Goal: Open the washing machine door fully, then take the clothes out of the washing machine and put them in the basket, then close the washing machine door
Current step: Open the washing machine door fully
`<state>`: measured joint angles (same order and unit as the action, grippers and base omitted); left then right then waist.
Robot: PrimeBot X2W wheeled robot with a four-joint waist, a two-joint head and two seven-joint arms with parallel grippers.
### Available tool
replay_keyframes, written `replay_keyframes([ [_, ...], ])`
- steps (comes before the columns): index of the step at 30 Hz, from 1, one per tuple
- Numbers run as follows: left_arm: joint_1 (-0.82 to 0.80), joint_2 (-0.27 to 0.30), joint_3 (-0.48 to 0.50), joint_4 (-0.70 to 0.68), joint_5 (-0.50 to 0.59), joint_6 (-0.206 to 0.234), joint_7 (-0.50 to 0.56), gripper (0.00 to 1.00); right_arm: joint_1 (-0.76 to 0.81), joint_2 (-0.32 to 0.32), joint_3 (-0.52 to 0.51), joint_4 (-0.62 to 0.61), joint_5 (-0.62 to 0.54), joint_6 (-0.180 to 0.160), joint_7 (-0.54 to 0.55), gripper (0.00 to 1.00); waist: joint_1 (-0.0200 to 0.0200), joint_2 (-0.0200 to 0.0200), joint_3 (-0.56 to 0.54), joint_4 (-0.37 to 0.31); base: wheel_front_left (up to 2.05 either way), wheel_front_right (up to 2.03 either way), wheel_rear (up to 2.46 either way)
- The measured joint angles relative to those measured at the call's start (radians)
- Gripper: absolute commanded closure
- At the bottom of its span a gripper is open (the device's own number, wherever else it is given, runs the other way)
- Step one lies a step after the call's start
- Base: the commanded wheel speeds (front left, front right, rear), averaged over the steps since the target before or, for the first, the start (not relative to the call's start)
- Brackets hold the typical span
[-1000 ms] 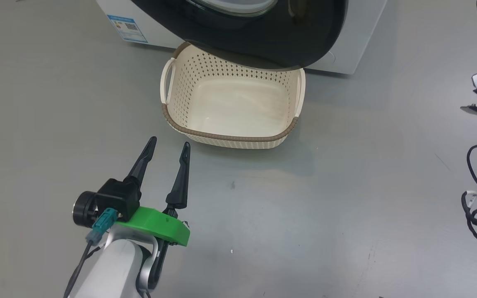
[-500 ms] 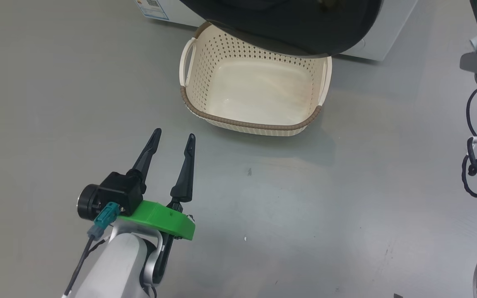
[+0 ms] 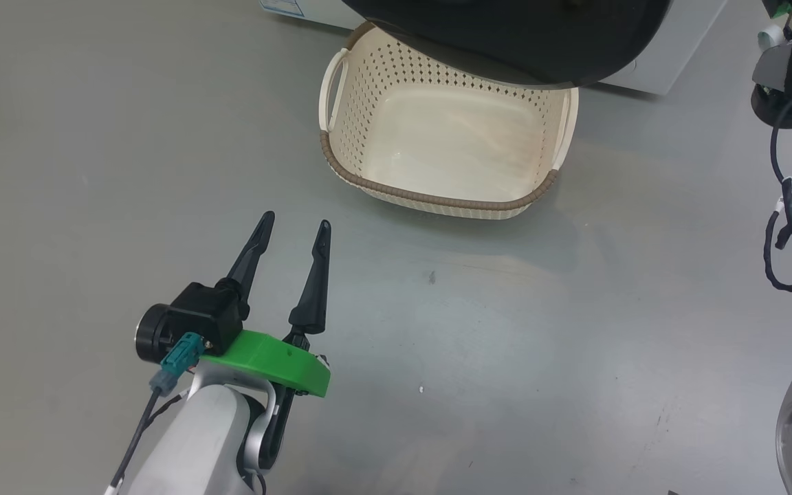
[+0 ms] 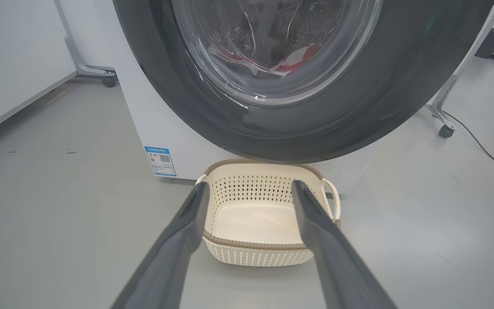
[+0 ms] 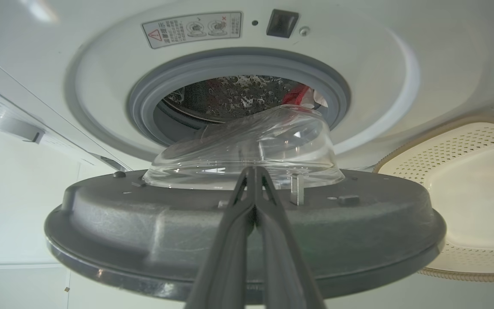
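Door [image 4: 272, 133]: outer rim glossy black plastic, mirror-like; inner face matt grey plastic, faintly streaked.
Window [image 5: 272, 141]: clear glass, smooth, glinting.
Washer [image 5: 401, 64]: white panel, smooth, satin. Seal [image 5: 142, 101] grey, rubbery, matt. Drum [image 5: 230, 96] bright metal, dimpled.
Clothes [image 4: 298, 58]: red cloth, soft folds.
Basket [image 3: 437, 201]: cream plastic, perforated walls, smooth shiny bottom; rim brown, woven-look.
Sticker [image 4: 160, 161]: printed paper, blue and white.
Floor [image 3: 506, 344]: grey, smooth, dull sheen, lightly scuffed.
Left gripper [image 3: 297, 220]: fingers [image 3: 312, 295] matt black plastic; mount [image 3: 272, 361] green plastic, smooth.
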<state>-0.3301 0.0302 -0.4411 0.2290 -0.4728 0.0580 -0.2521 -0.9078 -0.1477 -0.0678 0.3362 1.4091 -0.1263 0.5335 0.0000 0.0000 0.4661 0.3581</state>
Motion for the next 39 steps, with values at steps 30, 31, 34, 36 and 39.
replay_keyframes([
  [30, -0.004, -0.001, -0.015, 0.005, -0.001, 0.017, 0.0, 0.0, -0.122, 0.019, 0.02, 0.27, 0.027, 0.0, 0.134, 1.0, 0.0, 0.0, 0.001, 0.025, 0.0, 0.0, 0.0],
  [31, -0.004, -0.001, -0.015, 0.007, -0.001, 0.017, 0.0, 0.0, -0.123, 0.018, 0.023, 0.274, 0.027, 0.0, 0.141, 1.0, 0.0, 0.0001, -0.001, 0.024, 0.0, 0.0, 0.0],
  [34, -0.005, -0.001, -0.016, 0.015, -0.001, 0.017, 0.0, 0.0, -0.122, 0.02, 0.031, 0.291, 0.028, 0.0, 0.154, 1.0, 0.0, 0.0, -0.011, 0.024, 0.0, 0.0, 0.0],
  [36, -0.005, -0.001, -0.016, 0.017, -0.001, 0.017, 0.0, 0.0, -0.122, 0.021, 0.037, 0.3, 0.028, -0.001, 0.165, 1.0, 0.0, 0.0, -0.019, 0.024, 0.0, 0.0, 0.0],
  [39, -0.005, -0.001, -0.016, 0.021, 0.0, 0.017, 0.0, 0.0, -0.113, 0.022, 0.045, 0.307, 0.032, -0.001, 0.176, 1.0, 0.0, 0.0, -0.031, 0.023, 0.0, 0.0, 0.0],
])
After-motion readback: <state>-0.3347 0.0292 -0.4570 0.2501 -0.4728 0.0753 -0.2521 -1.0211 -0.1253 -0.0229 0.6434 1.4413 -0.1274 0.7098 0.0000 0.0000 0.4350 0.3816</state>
